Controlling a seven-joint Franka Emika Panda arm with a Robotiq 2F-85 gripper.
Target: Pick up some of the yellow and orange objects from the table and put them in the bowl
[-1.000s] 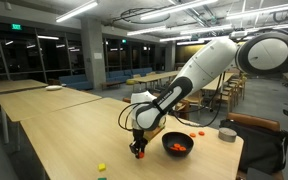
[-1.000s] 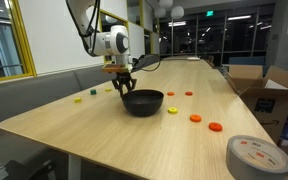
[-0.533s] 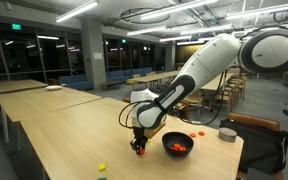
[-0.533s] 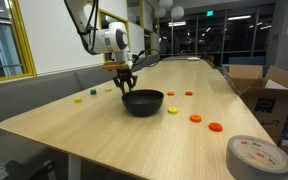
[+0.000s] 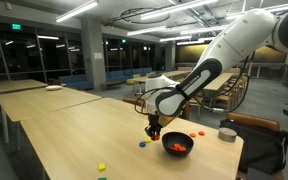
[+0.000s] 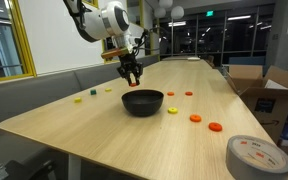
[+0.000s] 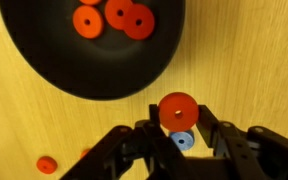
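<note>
One long table [image 5: 74, 135] of pale, smooth wood stands in a dim hall with glass walls [image 5: 39, 55], ceiling strip lights [image 5: 76, 10] and similar tables [image 5: 24, 87] behind. A round, shallow, matte black bowl [image 6: 143, 101] rests on it, holding four flat orange discs [image 7: 114, 15]. The gripper [image 5: 153, 131] hangs above the tabletop beside the bowl's rim, jaws clamped on another orange disc [image 7: 177, 108]. More orange pieces [image 6: 195, 118], several yellow ones [image 6: 79, 98] and a small blue piece [image 7: 182, 140] lie scattered on the wood.
</note>
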